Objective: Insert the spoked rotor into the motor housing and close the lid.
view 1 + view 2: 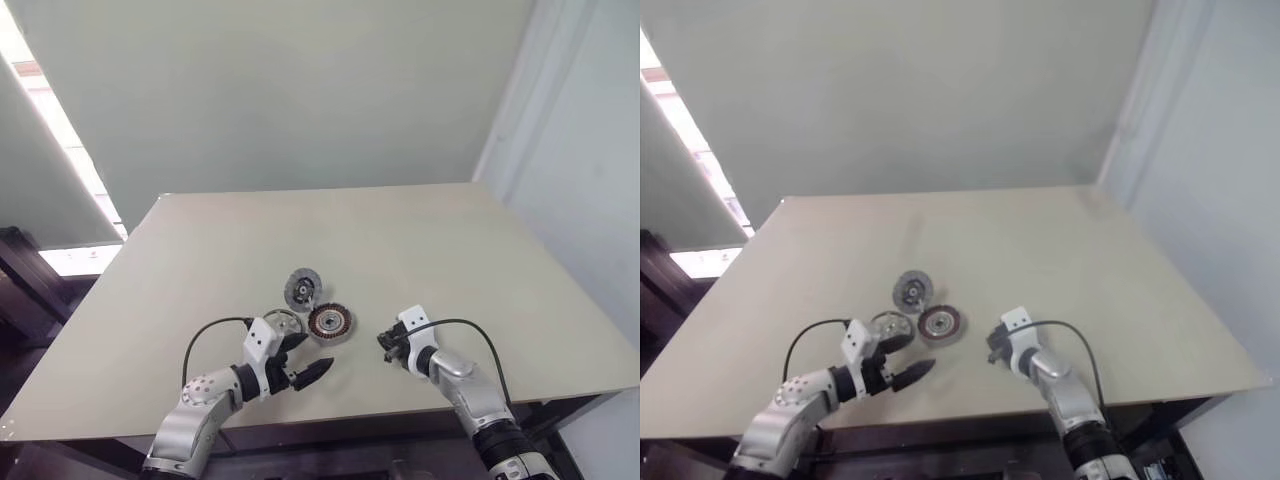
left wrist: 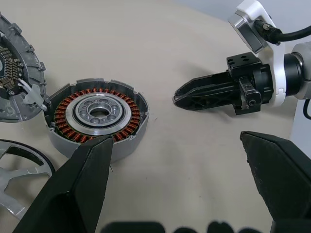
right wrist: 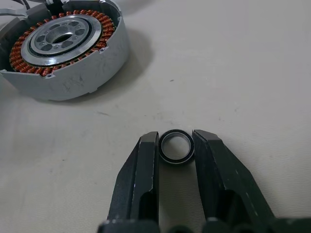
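Note:
The motor housing (image 1: 329,322), a silver puck with copper windings, lies on the table near the front edge. Just behind it lies the grey ribbed lid (image 1: 302,288). The spoked rotor (image 1: 282,322) lies flat to the housing's left, partly behind my left gripper (image 1: 308,355). That gripper is open and holds nothing; it stands a little in front of the housing (image 2: 97,114). To the right of the housing, my right gripper (image 3: 176,137) is down at the table, shut on a small dark ring (image 3: 176,160) that sits between its fingertips.
The parts lie on a plain beige table (image 1: 400,250), whose front edge runs close under both arms. A wall stands behind the table and a white panel to the right. Black cables loop off both wrists.

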Controlling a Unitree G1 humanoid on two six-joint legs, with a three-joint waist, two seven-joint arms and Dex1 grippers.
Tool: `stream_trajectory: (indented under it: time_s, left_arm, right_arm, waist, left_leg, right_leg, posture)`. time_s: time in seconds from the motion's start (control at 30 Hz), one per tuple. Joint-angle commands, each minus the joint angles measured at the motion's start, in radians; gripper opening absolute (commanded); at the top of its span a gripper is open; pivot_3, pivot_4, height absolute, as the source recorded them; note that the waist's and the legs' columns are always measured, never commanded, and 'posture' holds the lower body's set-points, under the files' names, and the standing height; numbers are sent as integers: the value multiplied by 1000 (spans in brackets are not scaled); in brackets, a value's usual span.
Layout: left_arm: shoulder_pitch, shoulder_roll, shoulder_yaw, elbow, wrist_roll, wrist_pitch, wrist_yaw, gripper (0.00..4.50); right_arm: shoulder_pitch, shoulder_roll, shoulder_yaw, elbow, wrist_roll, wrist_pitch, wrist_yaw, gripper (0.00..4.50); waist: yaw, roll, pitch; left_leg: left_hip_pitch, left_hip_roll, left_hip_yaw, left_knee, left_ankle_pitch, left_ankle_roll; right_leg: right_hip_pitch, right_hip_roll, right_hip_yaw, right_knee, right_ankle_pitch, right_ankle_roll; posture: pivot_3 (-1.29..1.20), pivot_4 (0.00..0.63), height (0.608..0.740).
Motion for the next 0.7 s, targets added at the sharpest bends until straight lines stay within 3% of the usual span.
stream_trajectory:
  time_s: [0.03,0.33,0.7]
  left_arm:
    - [-8,4,15,-19,-3,-17,3,4500]
    - [5,20,73,-1,-10,-27,21,4500]
    - [23,19,100,-2,-8,-47,38,4500]
  right_arm:
    - [-20,8,-11,-62,12,-6,4,719]
    - [-112,70,29,-199,11,73,8,719]
    - [-241,166,113,-62,-32,103,-7,719]
  waist:
    - [0,0,0]
    - [0,2,1]
    - [0,2,1]
  left_leg:
    - [0,0,0,0,0,0]
    - [0,1,0,0,0,0]
    - [-1,0,-1,-1,0,0]
  right_leg:
    - [0,0,0,0,0,0]
    - [-1,1,0,1,0,0]
    - [-1,0,0,0,0,0]
  posture:
    - [0,0,740]
    - [0,0,740]
    - [0,0,740]
